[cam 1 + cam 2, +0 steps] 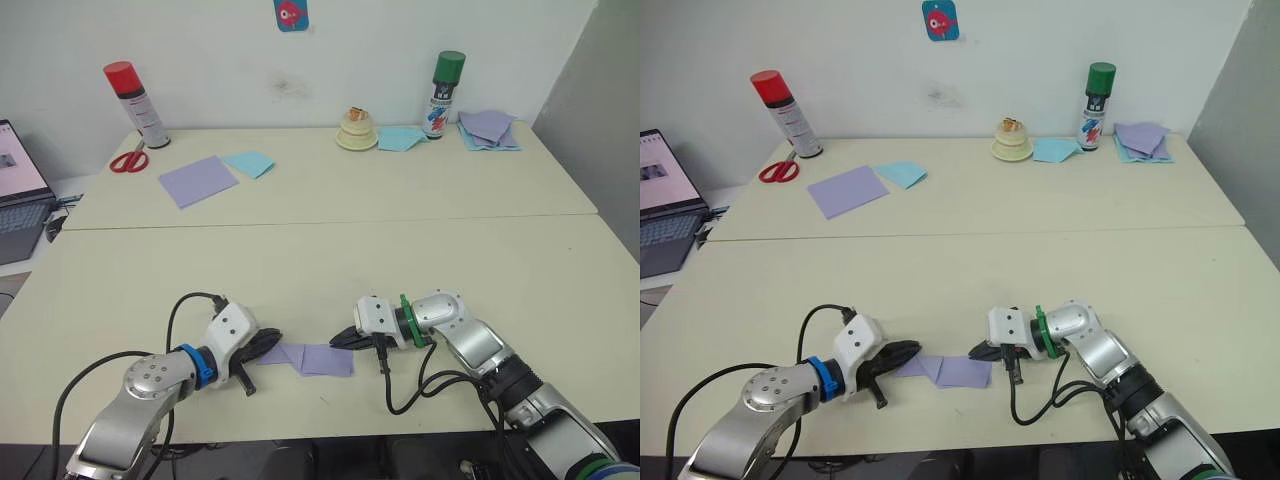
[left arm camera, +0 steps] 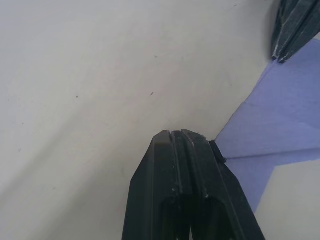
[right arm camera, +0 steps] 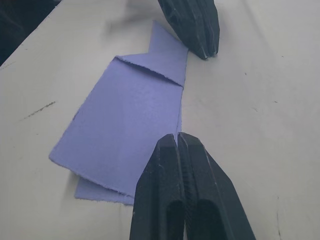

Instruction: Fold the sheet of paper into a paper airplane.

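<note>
The sheet of paper point(image 1: 318, 358) is lavender and lies flat near the table's front edge, folded into a narrow shape with a pointed flap at its left end point(image 3: 130, 125). My left gripper point(image 1: 272, 343) is shut, with its tip at the paper's left point point(image 2: 182, 137). My right gripper point(image 1: 336, 340) is shut too, its tip resting at the paper's right edge point(image 3: 177, 140). Neither holds the paper between its fingers. The paper airplane is this folded sheet, in plain view.
At the back left stand a red-capped spray can point(image 1: 135, 105), red scissors point(image 1: 128, 160), a smooth lavender sheet point(image 1: 197, 180) and a light blue sheet point(image 1: 247, 163). A green-capped can point(image 1: 442, 95) and a pile of papers point(image 1: 488, 130) sit back right. A laptop point(image 1: 20, 190) is far left.
</note>
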`<action>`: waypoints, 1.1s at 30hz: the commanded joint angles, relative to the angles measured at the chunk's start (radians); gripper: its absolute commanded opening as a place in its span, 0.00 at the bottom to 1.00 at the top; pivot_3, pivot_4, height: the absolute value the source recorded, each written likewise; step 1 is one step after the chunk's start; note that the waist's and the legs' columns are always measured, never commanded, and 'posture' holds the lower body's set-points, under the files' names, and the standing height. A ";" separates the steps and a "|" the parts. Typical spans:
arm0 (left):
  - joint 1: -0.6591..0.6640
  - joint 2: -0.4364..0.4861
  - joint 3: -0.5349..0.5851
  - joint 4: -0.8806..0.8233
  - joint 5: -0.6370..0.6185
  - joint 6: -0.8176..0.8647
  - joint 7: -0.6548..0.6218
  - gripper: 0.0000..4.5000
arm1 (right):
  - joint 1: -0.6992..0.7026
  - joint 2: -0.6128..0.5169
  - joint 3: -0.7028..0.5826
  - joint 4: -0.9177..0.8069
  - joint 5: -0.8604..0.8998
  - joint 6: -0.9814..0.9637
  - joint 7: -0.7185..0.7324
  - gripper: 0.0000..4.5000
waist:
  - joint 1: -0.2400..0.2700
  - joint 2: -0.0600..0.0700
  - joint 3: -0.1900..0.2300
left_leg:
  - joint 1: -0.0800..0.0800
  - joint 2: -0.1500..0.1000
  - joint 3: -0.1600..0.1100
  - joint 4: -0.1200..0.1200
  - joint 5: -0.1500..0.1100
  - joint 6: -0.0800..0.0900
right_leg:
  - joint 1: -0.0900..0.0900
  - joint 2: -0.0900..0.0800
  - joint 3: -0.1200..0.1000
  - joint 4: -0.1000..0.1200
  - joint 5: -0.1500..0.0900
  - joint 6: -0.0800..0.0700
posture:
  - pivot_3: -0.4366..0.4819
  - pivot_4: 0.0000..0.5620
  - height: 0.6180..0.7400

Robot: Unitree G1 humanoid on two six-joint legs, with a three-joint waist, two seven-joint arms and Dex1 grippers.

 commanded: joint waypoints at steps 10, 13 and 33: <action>0.140 0.070 0.298 -0.297 -0.231 0.124 -0.055 0.48 | -0.051 -0.131 -0.239 -0.223 0.270 0.223 0.106 0.71 | -0.007 -0.006 0.007 | -0.017 -0.001 0.000 0.001 0.001 -0.002 | -0.015 -0.001 0.000 -0.001 0.004 -0.004 | 0.48 0.27 1.00; 0.273 0.068 0.356 -0.386 -0.235 0.088 -0.088 0.68 | -0.022 -0.197 -0.270 -0.259 0.271 0.186 0.148 0.87 | -0.009 -0.006 0.007 | -0.018 0.000 0.000 -0.001 0.000 -0.002 | -0.015 0.000 -0.001 -0.005 0.004 -0.004 | 0.48 0.27 1.00; 0.614 -0.030 0.422 -0.640 -0.192 -0.040 -0.066 0.96 | 0.120 -0.105 -0.103 -0.248 0.070 -0.076 0.048 0.65 | 0.010 -0.011 0.011 | -0.018 0.002 0.012 0.003 0.000 0.001 | -0.012 0.001 -0.001 -0.010 0.007 0.001 | 0.48 0.27 1.00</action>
